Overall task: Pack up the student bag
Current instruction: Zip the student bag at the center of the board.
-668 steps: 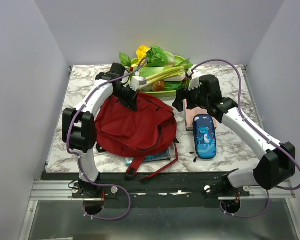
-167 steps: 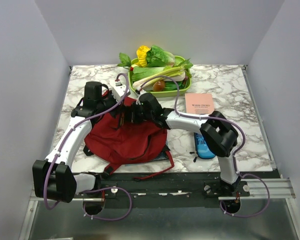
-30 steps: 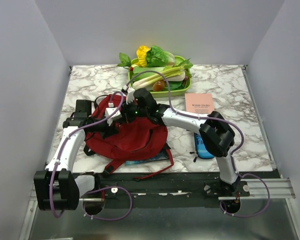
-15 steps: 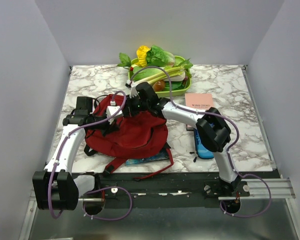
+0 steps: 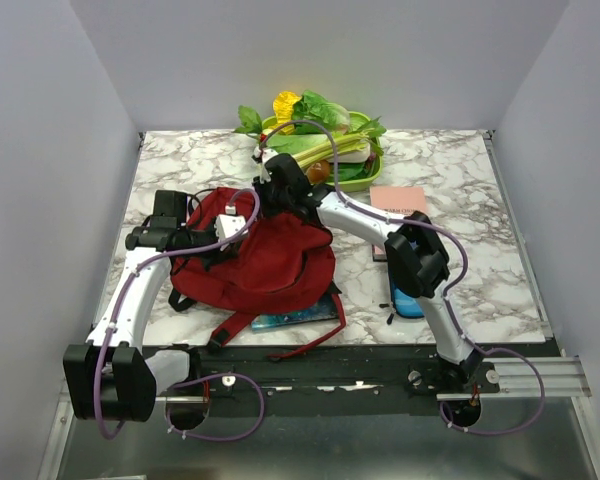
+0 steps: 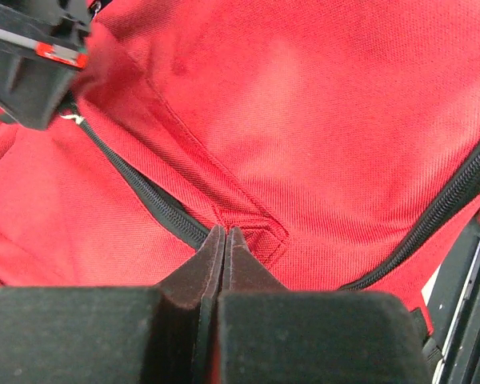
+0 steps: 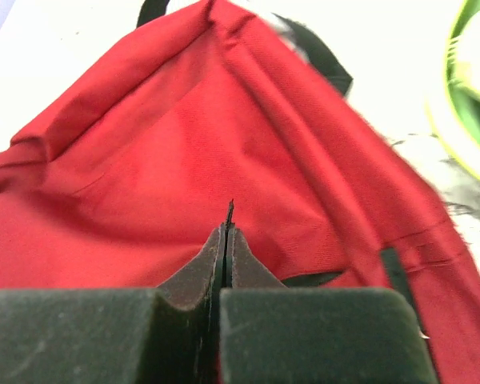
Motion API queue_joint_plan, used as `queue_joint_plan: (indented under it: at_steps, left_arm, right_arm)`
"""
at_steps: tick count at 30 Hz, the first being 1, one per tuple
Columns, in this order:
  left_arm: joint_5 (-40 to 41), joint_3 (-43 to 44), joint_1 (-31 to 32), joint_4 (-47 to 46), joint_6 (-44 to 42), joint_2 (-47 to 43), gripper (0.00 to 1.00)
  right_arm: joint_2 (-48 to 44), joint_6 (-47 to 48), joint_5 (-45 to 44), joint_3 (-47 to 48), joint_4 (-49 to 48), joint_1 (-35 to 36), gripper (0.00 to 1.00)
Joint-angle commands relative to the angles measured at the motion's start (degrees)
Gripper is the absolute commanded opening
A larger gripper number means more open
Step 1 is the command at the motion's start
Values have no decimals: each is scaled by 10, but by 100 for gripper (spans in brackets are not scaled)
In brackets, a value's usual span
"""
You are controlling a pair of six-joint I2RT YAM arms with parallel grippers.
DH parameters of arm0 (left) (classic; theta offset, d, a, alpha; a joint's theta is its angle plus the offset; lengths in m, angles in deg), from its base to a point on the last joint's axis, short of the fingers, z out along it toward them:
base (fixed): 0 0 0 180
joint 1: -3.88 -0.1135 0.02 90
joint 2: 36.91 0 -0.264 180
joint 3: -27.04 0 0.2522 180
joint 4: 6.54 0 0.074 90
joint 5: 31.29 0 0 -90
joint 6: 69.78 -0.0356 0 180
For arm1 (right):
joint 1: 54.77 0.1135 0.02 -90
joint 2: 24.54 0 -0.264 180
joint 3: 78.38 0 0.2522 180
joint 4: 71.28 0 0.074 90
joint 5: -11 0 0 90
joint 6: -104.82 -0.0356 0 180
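Both arms have closed in on the student bag (image 5: 270,270) since the earliest picture, when your right arm was over by the pink booklet (image 5: 400,200). In the last half second that arm has drawn its wrist a little further towards the back of the table (image 5: 480,190). Seen from overhead, the dark red bag lies left of centre on the marble table, its straps trailing towards the near edge. A blue-green book (image 5: 298,318) pokes out from under its near side. Your left gripper (image 6: 225,234) reaches in from the left. Its wrist camera shows the fingers pressed together, tips against a stitched patch of red cloth at the end of a black zip (image 6: 144,196). Your right gripper (image 7: 226,230) comes in from the right onto the far part of the bag. Its fingers are likewise pressed together, and a thin dark sliver sticks out between the tips, possibly a zip pull, though it is too small to tell. Behind the bag sits a green tray (image 5: 352,185) heaped with vegetables (image 5: 310,115). The booklet lies to the right of the bag, and nearer you a blue pencil case (image 5: 405,302) is half hidden by the right arm's elbow.
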State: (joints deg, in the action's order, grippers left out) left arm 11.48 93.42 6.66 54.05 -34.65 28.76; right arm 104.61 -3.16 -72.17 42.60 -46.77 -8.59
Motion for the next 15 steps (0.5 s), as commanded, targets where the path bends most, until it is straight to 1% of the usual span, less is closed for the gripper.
queue_joint_plan:
  at_steps: [1,8,10,11,13,14,15]
  left_arm:
    - [-47,16,9,124,-47,-27,1]
    - [-53,35,8,217,-124,-34,0]
    - [-49,35,8,219,-123,-39,0]
    - [-45,33,8,214,-119,-39,0]
    - [-38,28,8,195,-102,-40,0]
    - [-34,23,8,165,-69,-41,6]
    - [-25,21,8,149,-57,-40,12]
  right_arm:
    - [30,41,-175,40,0,-50,6]
    - [20,33,-219,68,16,-62,9]
    - [23,21,-210,82,29,-67,9]
    - [26,19,-203,83,31,-69,11]
    - [23,19,-182,77,31,-69,19]
    - [17,19,-149,73,31,-69,31]
    - [11,17,-133,67,31,-69,36]
